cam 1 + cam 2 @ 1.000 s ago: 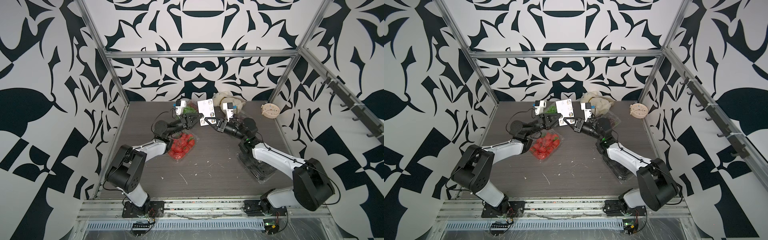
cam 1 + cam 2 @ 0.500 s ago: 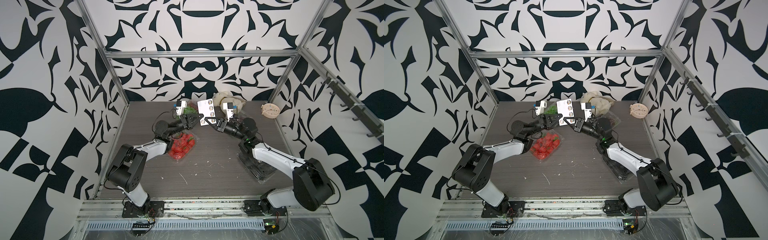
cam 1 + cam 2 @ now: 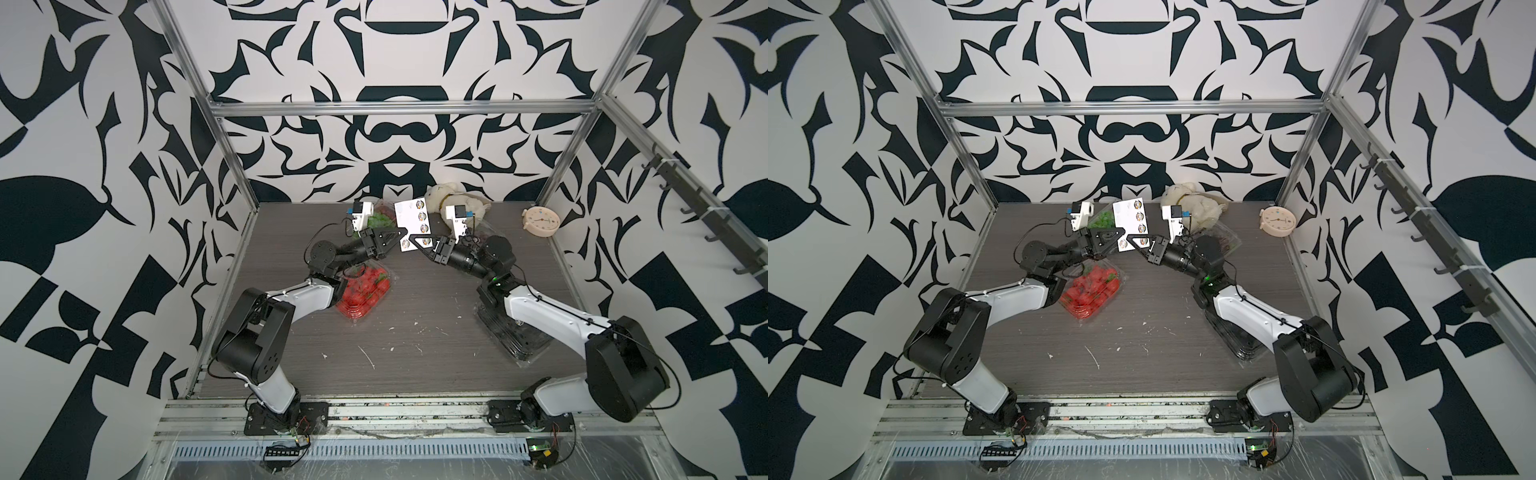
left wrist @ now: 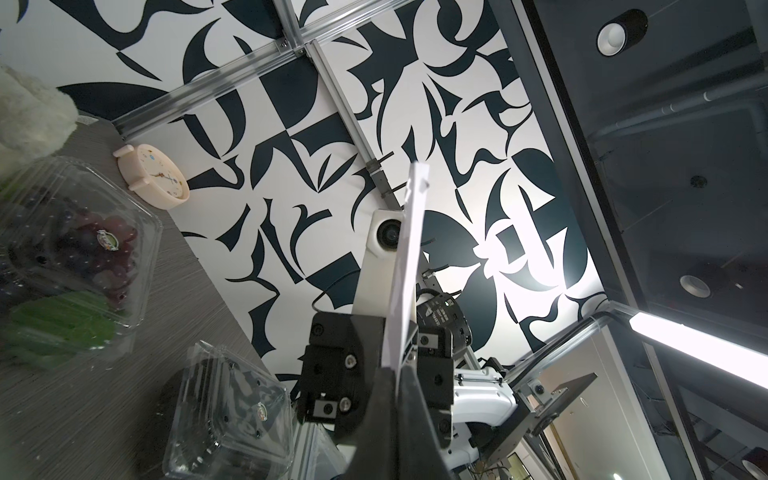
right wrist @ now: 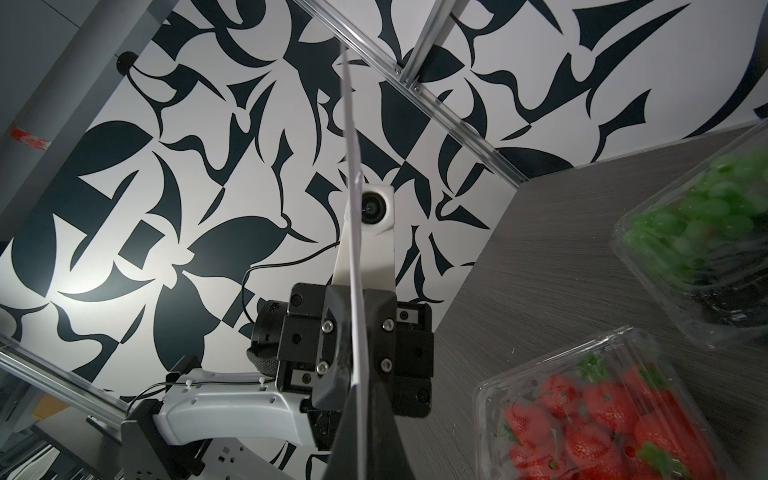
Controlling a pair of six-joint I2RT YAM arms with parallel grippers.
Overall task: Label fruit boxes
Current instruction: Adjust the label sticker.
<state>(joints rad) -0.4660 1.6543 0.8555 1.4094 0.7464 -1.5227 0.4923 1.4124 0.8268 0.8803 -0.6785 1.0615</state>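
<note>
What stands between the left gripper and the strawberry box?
Nothing visible stands between the left gripper and the strawberry box near it. However, its jaws are shut on the white sticker sheet, which the right gripper also pinches, so both are occupied.

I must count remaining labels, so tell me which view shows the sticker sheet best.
Both top views: the sticker sheet faces the camera, round labels showing. Both wrist views catch it only edge-on, labels hidden.
</note>
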